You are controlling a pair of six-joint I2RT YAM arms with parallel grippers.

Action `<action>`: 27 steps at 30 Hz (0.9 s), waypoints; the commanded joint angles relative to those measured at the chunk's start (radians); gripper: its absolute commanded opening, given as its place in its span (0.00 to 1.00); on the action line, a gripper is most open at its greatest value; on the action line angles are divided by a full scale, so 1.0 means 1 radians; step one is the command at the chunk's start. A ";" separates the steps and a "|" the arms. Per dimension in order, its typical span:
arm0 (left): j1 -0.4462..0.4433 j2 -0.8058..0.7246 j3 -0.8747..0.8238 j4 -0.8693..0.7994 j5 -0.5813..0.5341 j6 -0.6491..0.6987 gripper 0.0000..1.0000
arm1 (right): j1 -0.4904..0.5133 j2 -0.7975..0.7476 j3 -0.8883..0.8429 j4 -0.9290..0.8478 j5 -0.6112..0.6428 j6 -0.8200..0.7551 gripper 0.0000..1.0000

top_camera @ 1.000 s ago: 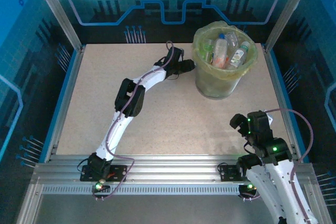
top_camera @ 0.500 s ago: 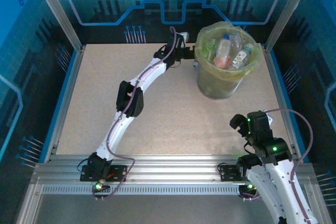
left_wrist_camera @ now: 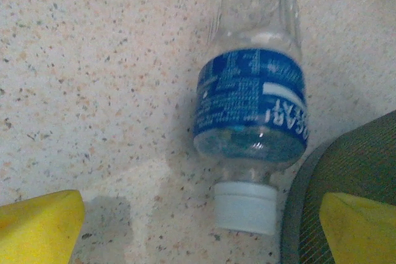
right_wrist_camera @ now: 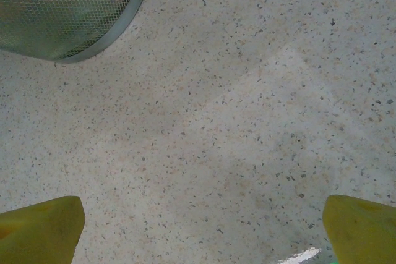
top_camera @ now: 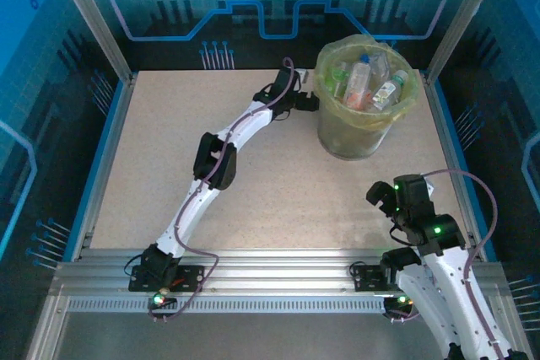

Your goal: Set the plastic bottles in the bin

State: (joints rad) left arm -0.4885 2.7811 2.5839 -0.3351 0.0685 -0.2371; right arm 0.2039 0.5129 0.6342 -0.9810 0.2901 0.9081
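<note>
**One bottle left on the desk, tucked against the bin**

Nearest me, by the near right corner of the desk (top_camera: 169, 149), my right tool (right_wrist_camera: 201, 230) hangs over bare speckled surface. Its yellow fingers are spread wide and carry nothing. The curved foot of the bin (top_camera: 354, 137) shows at the top left of its wrist view.

My left arm reaches across toward the far edge. The left tool (left_wrist_camera: 198, 224) is also wide and empty, looking down on a bottle (left_wrist_camera: 250, 109) that lies on its side. The white cap (left_wrist_camera: 245, 205) points toward the tool and the base points away. The bottle sits just beside the bin's left wall; I cannot tell whether they touch.

The bottle is clear, thin, ribbed plastic with a glossy blue label (left_wrist_camera: 250, 100) around its middle. It is round and slick, so it should roll easily.

The bin stands at the far right corner. It is a tapered metal mesh bucket with a yellow-green bag (top_camera: 337, 48) folded over the rim, and several bottles (top_camera: 361, 82) stand heaped inside.

My main worry is the gap. One finger appears over the bin wall, so coming down as I am could strike the mesh, shove the bin or snag the bag. A pinch on the smooth body could also squirt the bottle away across the desk. With the heap near the rim, a dropped bottle might bounce back out.
</note>
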 commanded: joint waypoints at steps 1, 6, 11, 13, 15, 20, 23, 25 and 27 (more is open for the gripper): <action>-0.039 -0.004 0.024 -0.029 0.003 0.071 0.99 | 0.016 -0.005 0.020 0.008 -0.005 -0.008 1.00; -0.047 -0.007 0.023 -0.054 0.003 0.075 0.99 | 0.016 -0.007 0.018 0.010 -0.002 -0.005 1.00; -0.051 0.001 0.035 -0.052 -0.001 0.041 0.90 | 0.015 -0.008 0.018 0.022 -0.001 -0.006 1.00; -0.051 0.008 0.041 -0.049 -0.002 0.012 0.85 | 0.016 -0.009 0.018 0.024 -0.003 -0.005 1.00; -0.051 0.014 0.042 -0.034 0.003 -0.027 0.81 | 0.016 -0.015 0.016 0.022 -0.002 -0.006 1.00; -0.047 0.030 0.048 -0.013 0.008 -0.109 0.77 | 0.016 -0.038 0.016 0.006 0.007 -0.004 1.00; -0.036 0.038 0.047 -0.007 0.017 -0.160 0.75 | 0.015 -0.060 0.018 -0.004 0.018 -0.003 1.00; -0.029 0.045 0.048 0.001 0.030 -0.192 0.73 | 0.015 -0.071 0.018 -0.007 0.026 -0.003 1.00; -0.026 0.048 0.048 0.006 0.035 -0.208 0.70 | 0.015 -0.078 0.019 -0.007 0.032 -0.001 1.00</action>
State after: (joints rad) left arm -0.5198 2.8017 2.5958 -0.3542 0.0704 -0.3801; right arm 0.2039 0.4515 0.6342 -0.9718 0.2928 0.9085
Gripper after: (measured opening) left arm 0.706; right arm 0.996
